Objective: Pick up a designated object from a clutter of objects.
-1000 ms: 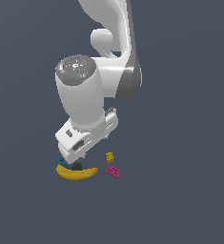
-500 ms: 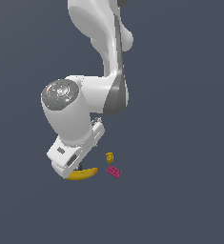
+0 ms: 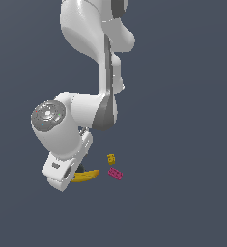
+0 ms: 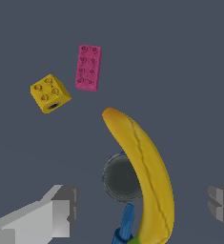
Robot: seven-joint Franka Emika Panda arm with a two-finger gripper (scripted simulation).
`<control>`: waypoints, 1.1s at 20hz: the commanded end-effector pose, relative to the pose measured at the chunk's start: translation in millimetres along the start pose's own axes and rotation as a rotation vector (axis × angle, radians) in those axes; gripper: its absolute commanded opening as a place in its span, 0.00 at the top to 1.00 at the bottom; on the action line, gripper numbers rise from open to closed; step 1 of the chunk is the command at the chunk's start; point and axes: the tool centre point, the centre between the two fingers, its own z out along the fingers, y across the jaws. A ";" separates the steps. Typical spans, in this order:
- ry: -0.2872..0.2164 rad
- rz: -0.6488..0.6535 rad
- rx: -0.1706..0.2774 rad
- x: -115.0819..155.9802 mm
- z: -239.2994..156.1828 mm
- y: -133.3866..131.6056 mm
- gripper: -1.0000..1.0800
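Between my two fingers (image 4: pixel 54 217) lies the banana (image 4: pixel 144 176), and that is the relation I steer by: the gripper (image 4: pixel 142 209) stands apart, one finger on each flank of the fruit, neither touching it as far as I can see. Its long axis runs across the line joining the fingers, so a straight closing would pinch its width, not its length. I judge the grasp to fall on the thick part near the greenish stem end, with the tapered tip reaching away toward the bricks.

No tabletop edge or corner shows in either view; the ground is plain grey throughout, so I cannot place the cluster against one. On the exterior view the banana (image 3: pixel 86 176) lies on the surface, half hidden under the hand, on the exterior view's left of the bricks.

I count one banana, one yellow studded block (image 4: pixel 49 93), one pink studded brick (image 4: pixel 88 67), one dark grey round object (image 4: pixel 119 178) touching the banana's side or tucked under it, and one small blue piece (image 4: pixel 125 226) near the stem. One arm only.
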 end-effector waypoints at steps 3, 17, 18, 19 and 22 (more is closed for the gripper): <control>0.000 -0.080 -0.001 -11.3 15.9 8.6 0.04; 0.000 -0.184 -0.002 -26.8 37.5 18.5 0.04; -0.001 -0.180 -0.001 -26.6 37.1 18.1 0.04; -0.001 -0.180 -0.001 -26.7 37.6 18.1 0.04; -0.001 -0.181 -0.001 -26.6 44.0 18.0 0.04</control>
